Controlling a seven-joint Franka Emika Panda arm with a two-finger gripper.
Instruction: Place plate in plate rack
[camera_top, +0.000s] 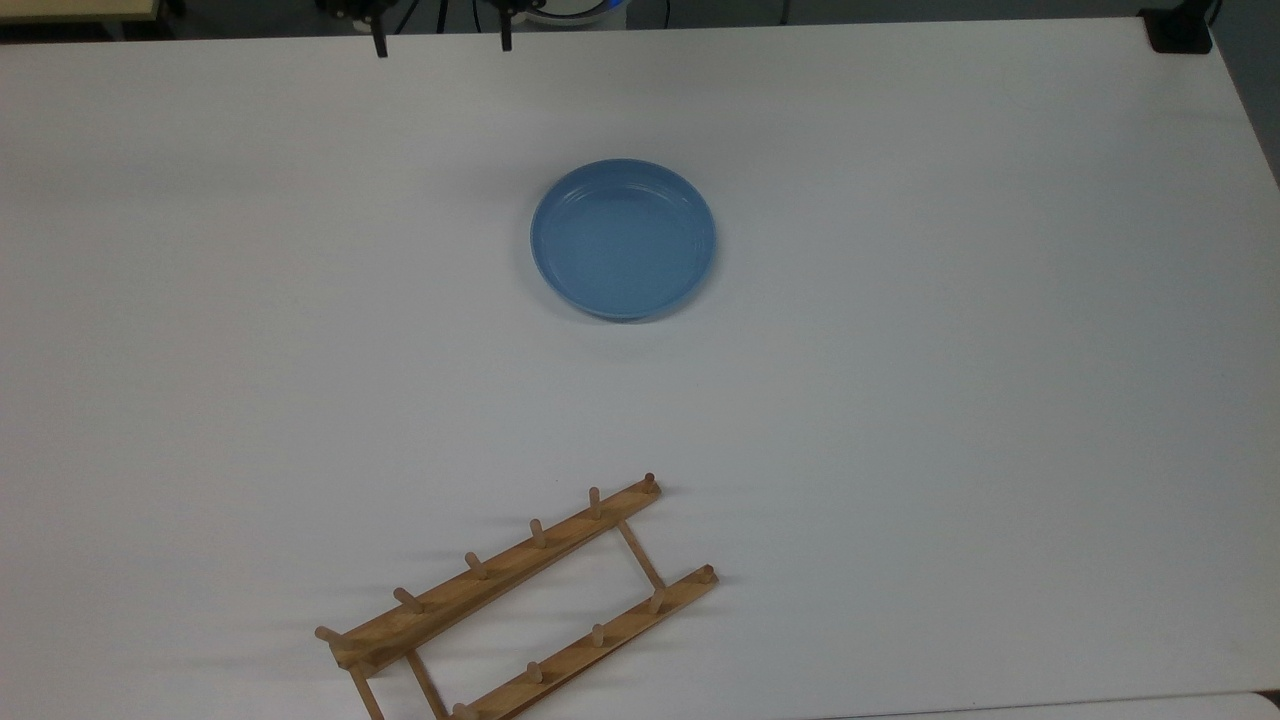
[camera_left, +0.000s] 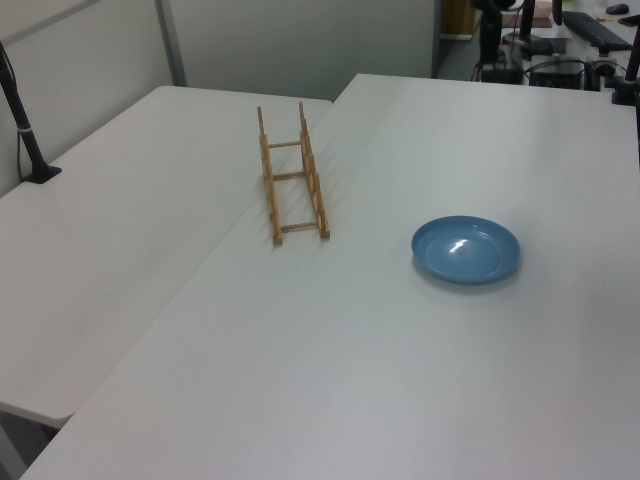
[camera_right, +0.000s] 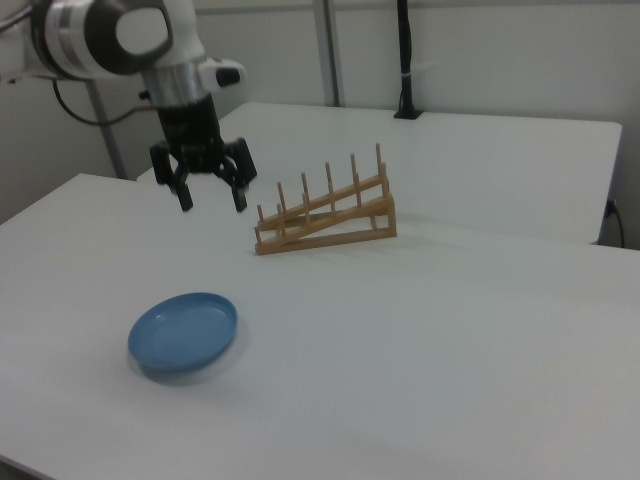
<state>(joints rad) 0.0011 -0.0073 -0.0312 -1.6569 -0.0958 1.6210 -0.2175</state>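
A round, shallow, glossy light-blue plate (camera_top: 623, 239) lies flat and empty on the white table (camera_top: 950, 380), right side up. A light-brown wooden plate rack (camera_top: 520, 600) of two parallel rails with upright pegs stands well apart from it, at the top view's lower edge; nothing sits between its pegs. In the right view the robot's black two-finger hand (camera_right: 211, 199) hangs above the table, fingers spread apart and empty, above and beyond the plate (camera_right: 184, 332), left of the rack (camera_right: 325, 212). A second white table (camera_left: 110, 240) adjoins beyond the rack. Grey partition walls stand behind.
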